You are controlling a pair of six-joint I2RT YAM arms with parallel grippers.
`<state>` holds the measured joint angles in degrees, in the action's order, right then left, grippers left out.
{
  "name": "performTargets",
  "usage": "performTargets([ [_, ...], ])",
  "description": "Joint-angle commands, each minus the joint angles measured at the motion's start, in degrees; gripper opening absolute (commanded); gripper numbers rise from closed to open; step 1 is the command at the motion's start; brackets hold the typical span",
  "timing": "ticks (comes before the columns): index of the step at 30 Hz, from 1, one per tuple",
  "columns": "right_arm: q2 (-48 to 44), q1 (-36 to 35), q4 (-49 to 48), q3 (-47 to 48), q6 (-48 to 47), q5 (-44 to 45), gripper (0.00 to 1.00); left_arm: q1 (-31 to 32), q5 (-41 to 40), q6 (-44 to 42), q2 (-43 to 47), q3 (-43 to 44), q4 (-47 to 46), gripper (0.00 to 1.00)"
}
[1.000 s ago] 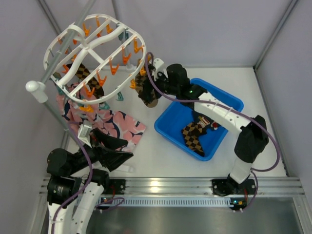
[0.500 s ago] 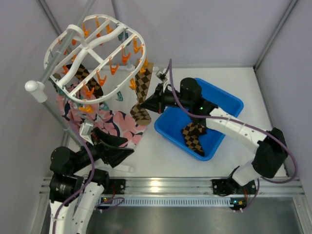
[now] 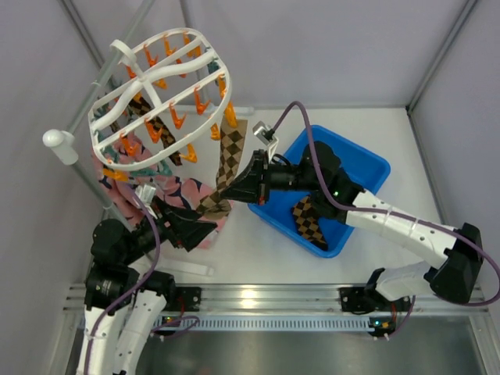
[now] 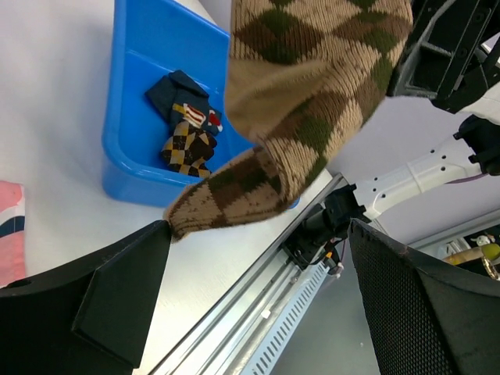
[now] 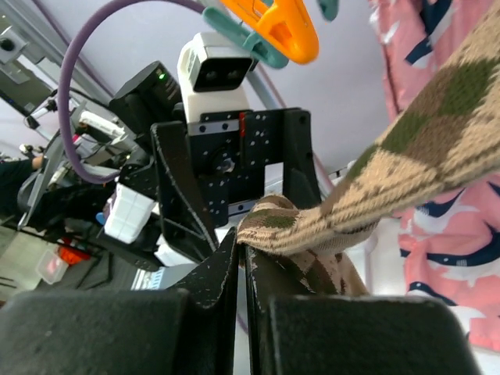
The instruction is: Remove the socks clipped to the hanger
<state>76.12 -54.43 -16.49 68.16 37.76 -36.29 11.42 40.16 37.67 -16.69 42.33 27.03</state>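
the right gripper point(image 3: 234, 187) is clamped hard on the checkered sock point(image 3: 226, 160) partway down its length. the right wrist view shows its fingers point(image 5: 223, 269) pressed together on the knit with no gap between them. the sock runs taut from an orange clip point(image 3: 232, 117) at the near rim of the hanger point(image 3: 154, 86) down to that grip, and its toe end hangs slack below. the straight line of the fabric indicates a pull away from the clip, meant to drag the cuff free. whether the clip has released cannot be told. the hanger sits tilted on the grey pole point(image 3: 83, 109), consistent with that load on one side. the left gripper point(image 3: 201, 228) stands wide open and holds nothing. in the left wrist view the sock's toe point(image 4: 312, 101) hangs in front of and above the spread fingers point(image 4: 117, 289), with no contact evident. the blue bin point(image 3: 361, 158) lies just beside the right gripper and holds a second checkered sock point(image 3: 310, 221) and a navy item point(image 4: 178, 90), so a freed sock has a short carry to it. further checkered socks point(image 3: 152, 117) and a large pink patterned cloth are under the hanger, so the task is judged well short of complete.
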Motion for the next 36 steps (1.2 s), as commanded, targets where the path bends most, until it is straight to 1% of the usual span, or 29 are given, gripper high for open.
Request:
performTargets([
  [1, -3.87, -1.72, 0.23, -1.1, 1.53, -0.18, 0.0, 0.18, 0.53, -2.51, -0.54, 2.85, -2.15, 0.98],
  [7, -6.33, -4.1, 2.16, -1.89, 0.74, 1.13, 0.0, 0.18, 2.2, -3.74, -0.54, 4.17, -2.15, 0.98],
  [12, -6.25, -5.07, 1.82, -1.98, 1.17, 1.84, 0.0, 0.18, 4.83, -2.34, -0.54, 5.4, -2.15, 0.97],
  [15, -4.84, -5.77, 0.15, -0.93, 2.14, 2.36, 0.0, 0.18, 6.5, -0.77, -0.28, 5.49, -2.15, 0.93],
  [20, -0.98, -7.61, -2.22, 1.53, 3.2, 3.42, 0.0, 0.18, 8.79, 1.09, 1.22, 5.92, -2.15, 0.88],
  [23, 0.43, -8.14, -4.41, 2.59, 4.43, 4.04, 0.0, 0.18, 10.28, 1.7, 1.48, 6.45, -2.15, 0.8],
  [24, 0.78, -8.06, -5.12, 2.68, 5.39, 4.04, 0.0, 0.18, 10.9, 1.79, 1.4, 6.45, -2.15, 0.68],
  [25, 1.48, -8.23, -5.91, 2.77, 5.74, 4.12, 0.0, 0.18, 11.25, 1.71, 1.39, 6.54, -2.07, 0.61],
  [26, 1.75, -8.58, -6.36, 2.94, 6.01, 4.04, 0.0, 0.18, 11.51, 1.79, 1.31, 6.63, -2.15, 0.5],
  [27, 2.02, -8.76, -6.27, 3.64, 6.01, 4.12, 0.0, 0.18, 11.34, 1.88, 1.39, 6.63, -2.15, 0.21],
  [28, 2.45, -8.93, -5.92, 3.91, 5.75, 4.21, 0.02, 0.18, 11.08, 2.05, 1.22, 6.54, -2.07, 0.0],
  [29, 2.54, -9.02, -4.96, 4.26, 5.23, 4.74, 0.06, 0.18, 10.99, 2.4, 1.22, 6.45, -2.07, 0.0],
  [30, 2.46, -9.02, -0.34, 5.13, 3.39, 7.26, 0.14, 0.18, 11.08, 2.41, 1.05, 6.37, -2.07, 0.0],
  [31, 1.76, -9.11, 2.66, 5.66, 1.9, 9.38, 0.35, 0.27, 11.17, 2.32, 1.04, 6.28, -2.07, 0.0],
  [33, 0.44, -9.2, 9.87, 7.42, -3.29, 14.73, 0.51, 0.18, 10.73, 2.23, 1.39, 5.93, -2.15, 0.0],
  [34, -1.22, -9.2, 15.03, 7.69, -4.78, 20.15, 0.65, 0.18, 10.64, 2.41, 1.48, 5.84, -2.15, 0.0],
  [35, -2.19, -9.11, 16.39, 7.95, -6.1, 22.73, 0.7, 0.18, 10.64, 2.58, 1.57, 5.75, -2.07, 0.0],
  [36, -3.94, -9.2, 19.01, 8.21, -8.99, 27.37, 0.75, 0.18, 10.81, 2.58, 1.66, 5.84, -2.15, 0.0],
])
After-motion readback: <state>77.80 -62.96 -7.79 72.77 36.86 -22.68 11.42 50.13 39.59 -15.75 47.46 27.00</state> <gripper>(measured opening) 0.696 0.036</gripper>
